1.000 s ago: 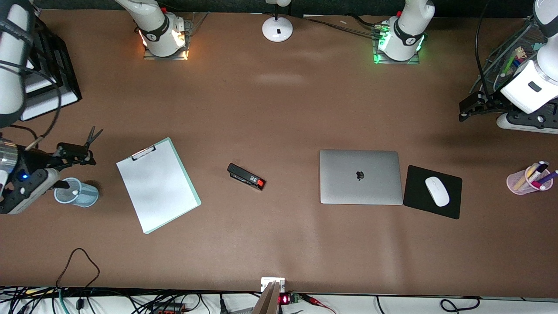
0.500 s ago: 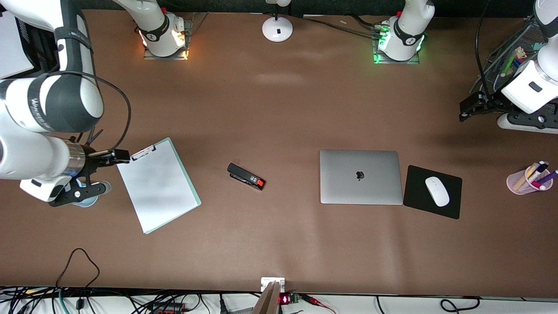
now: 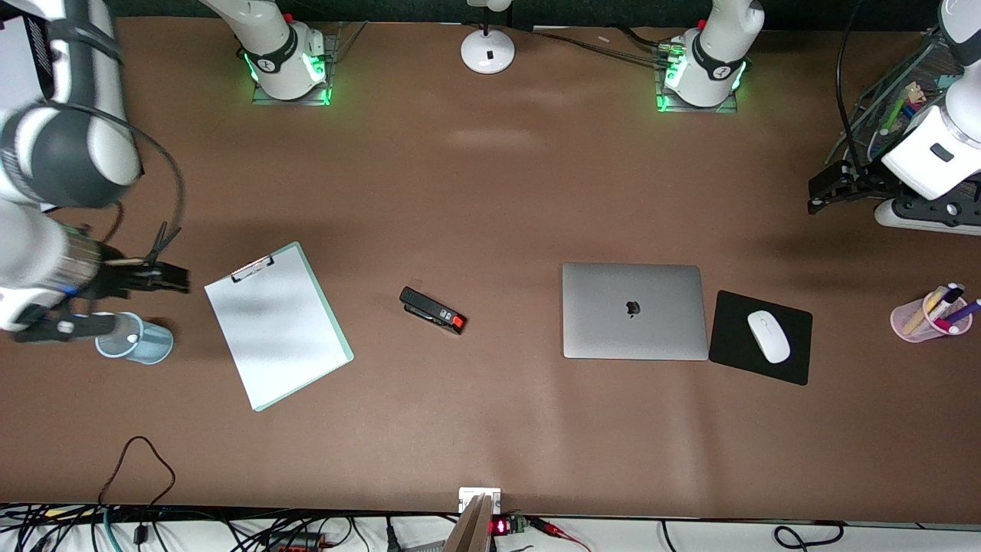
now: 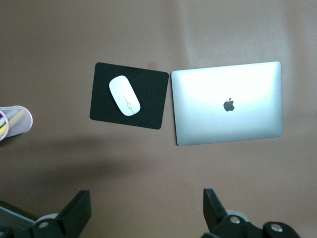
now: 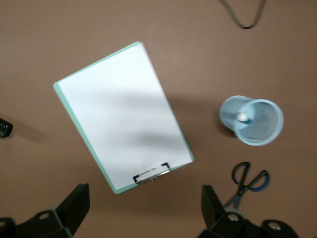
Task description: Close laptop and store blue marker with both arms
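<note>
The laptop (image 3: 633,310) lies closed on the table, lid up with its dark apple logo; it also shows in the left wrist view (image 4: 228,103). The blue marker (image 5: 243,118) stands in a light-blue mesh cup (image 3: 136,340), pale end up. My right gripper (image 3: 170,278) hangs open and empty over the table between the cup and the black scissors (image 3: 162,239); in its wrist view the gripper (image 5: 143,198) holds nothing. My left gripper (image 3: 816,193) hangs open and empty at the left arm's end of the table, and its wrist view (image 4: 146,201) shows bare table between the fingers.
A clipboard (image 3: 276,326) with white paper lies beside the cup. A black stapler (image 3: 433,310) is mid-table. A white mouse (image 3: 769,336) sits on a black pad (image 3: 797,364) beside the laptop. A pink cup (image 3: 912,318) holds several pens. A lamp base (image 3: 487,50) stands between the arm bases.
The right arm swung toward the clipboard and then back to the table's end by the scissors. Its base light went from orange to green. The left arm has barely moved.
</note>
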`<state>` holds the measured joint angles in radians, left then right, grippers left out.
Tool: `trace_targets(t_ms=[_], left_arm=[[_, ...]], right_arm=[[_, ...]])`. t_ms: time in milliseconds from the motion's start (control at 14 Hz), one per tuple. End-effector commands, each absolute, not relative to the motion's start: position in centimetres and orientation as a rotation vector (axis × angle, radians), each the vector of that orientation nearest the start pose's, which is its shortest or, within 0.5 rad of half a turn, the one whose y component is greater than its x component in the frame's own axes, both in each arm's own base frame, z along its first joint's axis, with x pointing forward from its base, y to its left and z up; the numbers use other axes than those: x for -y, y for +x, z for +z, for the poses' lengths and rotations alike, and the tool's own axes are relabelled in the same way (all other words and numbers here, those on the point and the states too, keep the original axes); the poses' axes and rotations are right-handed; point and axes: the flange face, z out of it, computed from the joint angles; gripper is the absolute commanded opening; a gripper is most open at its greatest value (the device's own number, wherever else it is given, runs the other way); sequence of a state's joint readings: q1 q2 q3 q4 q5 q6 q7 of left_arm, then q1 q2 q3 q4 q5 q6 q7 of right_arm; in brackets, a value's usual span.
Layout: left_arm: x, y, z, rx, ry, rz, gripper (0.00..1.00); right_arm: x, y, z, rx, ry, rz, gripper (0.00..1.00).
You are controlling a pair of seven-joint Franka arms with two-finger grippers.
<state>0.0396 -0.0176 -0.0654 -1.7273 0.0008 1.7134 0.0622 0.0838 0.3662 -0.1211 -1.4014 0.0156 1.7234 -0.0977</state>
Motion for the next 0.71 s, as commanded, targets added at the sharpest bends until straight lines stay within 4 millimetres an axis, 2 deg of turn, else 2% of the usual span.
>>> trace_targets(t_ms=[0,214,286,429,643], left_arm=[[1.4,55.9,57.7,-0.128,-3.138,-0.022,1.0],[1.3,55.9,57.7,-0.125,-3.138,-0.022,1.0],[1.3,55.9,57.7,-0.125,-3.138,-0.022,1.0],[1.3,55.9,57.7,-0.125,-3.138,-0.022,1.0],[1.3,55.9,57.7,-0.125,-3.138,-0.022,1.0]], right_arm=[[4.0,63.9,52.5,0.021,-3.153,0.024,1.0],[4.2,62.0,55.2,0.004,-3.152,0.055,1.0],[4.2,61.5,55.5,-0.011,-3.148,0.103,1.0],[3.9,61.0,57.0,-0.025,-3.146,0.072,1.0],[3.9,60.3,57.8,-0.031,-3.141,0.061,1.0]])
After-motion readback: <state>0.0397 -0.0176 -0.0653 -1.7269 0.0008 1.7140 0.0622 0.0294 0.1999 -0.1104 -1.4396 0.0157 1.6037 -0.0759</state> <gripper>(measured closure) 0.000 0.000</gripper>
